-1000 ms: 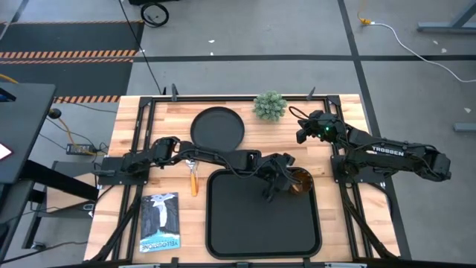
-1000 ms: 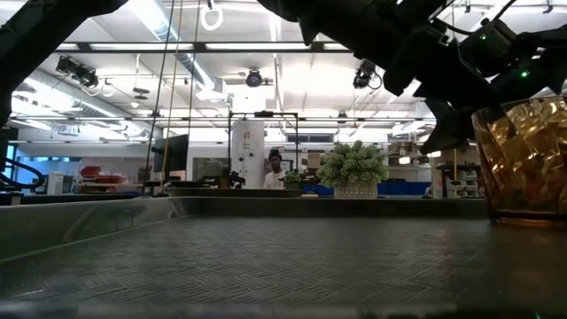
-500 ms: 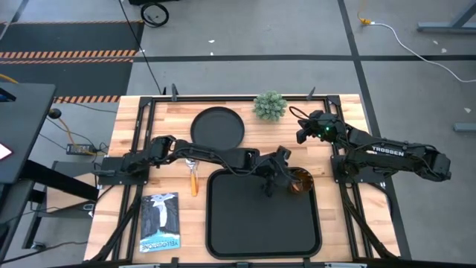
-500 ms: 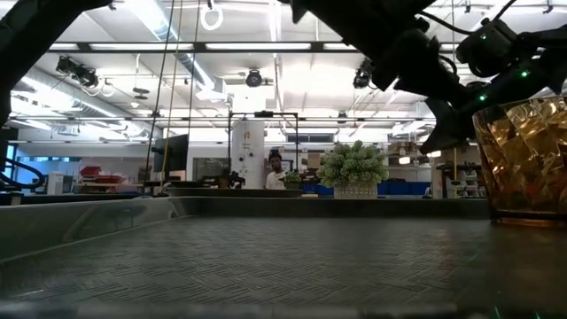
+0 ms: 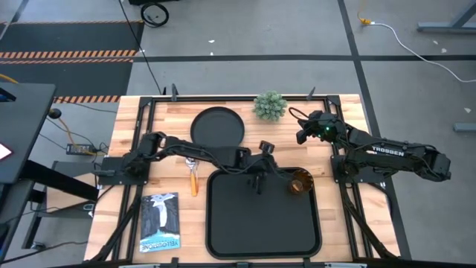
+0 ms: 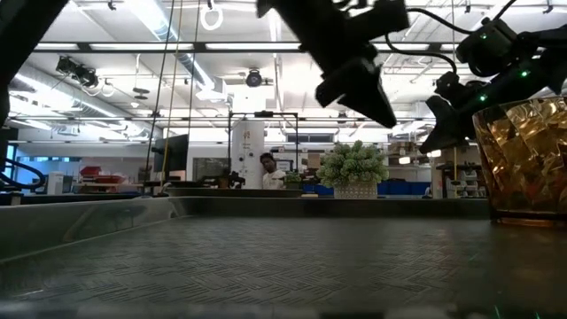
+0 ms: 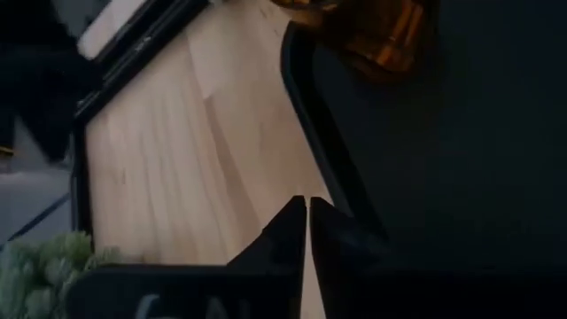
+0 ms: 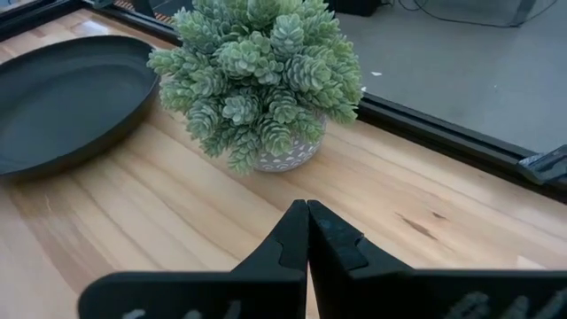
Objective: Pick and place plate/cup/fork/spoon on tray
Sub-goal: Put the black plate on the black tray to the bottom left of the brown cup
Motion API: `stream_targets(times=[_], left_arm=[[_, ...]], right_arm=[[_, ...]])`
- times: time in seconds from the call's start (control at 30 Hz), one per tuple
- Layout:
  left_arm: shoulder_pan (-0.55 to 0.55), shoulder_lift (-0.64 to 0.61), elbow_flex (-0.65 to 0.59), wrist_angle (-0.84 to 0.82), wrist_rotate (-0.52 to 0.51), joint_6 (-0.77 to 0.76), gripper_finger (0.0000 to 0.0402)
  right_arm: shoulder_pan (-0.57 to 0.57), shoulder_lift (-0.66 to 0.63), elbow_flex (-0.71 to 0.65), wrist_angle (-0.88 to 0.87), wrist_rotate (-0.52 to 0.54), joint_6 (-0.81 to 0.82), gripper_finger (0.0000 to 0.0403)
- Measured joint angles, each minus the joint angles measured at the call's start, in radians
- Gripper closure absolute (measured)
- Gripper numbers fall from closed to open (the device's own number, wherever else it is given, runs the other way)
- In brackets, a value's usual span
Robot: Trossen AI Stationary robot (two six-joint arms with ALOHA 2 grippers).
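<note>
The left gripper (image 5: 259, 168) hung over the far edge of the tray (image 5: 223, 231), its fingers (image 7: 285, 232) drawn together with nothing between them. It sat a little to the left of the cup (image 5: 300, 183), apart from it. By my reading the cup was already delivered and this claw was free for the next item.

The cup stood upright in the tray's far right corner, just inside the rim. That corner spot left most of the tray floor bare, which would suit the plate and the cutlery. In the low view the cup (image 6: 523, 159) rested flat on the ribbed tray surface.

The plate (image 5: 217, 128) lay on the wooden table (image 5: 342, 119) beyond the tray, toward the far left, not yet moved. A slim orange-handled utensil (image 5: 193, 177) lay on the table just left of the tray, partly under the left arm. Whether it was the fork or the spoon I could not tell, and the second utensil did not show clearly.

The right gripper (image 5: 303, 137) waited above the far right of the table, fingers (image 8: 282, 245) pressed together and empty. It pointed at the small green plant (image 5: 270, 106), which stood just right of the plate. A booklet (image 5: 160, 221) lay at the near left, beside the tray.
</note>
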Motion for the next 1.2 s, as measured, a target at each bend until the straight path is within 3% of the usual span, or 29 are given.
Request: stream_targets(times=[0.2,0.57,1.03,1.2], left_arm=[[0.011,-0.161,-0.272,0.153,-0.006,-0.11,0.0384],[0.078,-0.416,-0.658,0.389,-0.008,-0.35,0.0377],[0.188,-0.717,-1.019,0.593,-0.052,-0.464,0.0376],[0.265,-0.805,-1.122,0.678,-0.001,-0.479,0.0376]], right_arm=[[0.001,0.001,0.0,0.024,-0.002,-0.003,0.0396],[0.001,0.001,0.0,0.062,-0.038,-0.038,0.0396],[0.008,0.015,0.0,0.132,-0.075,-0.05,0.0396],[0.01,0.033,0.0,0.152,-0.074,-0.043,0.0396]])
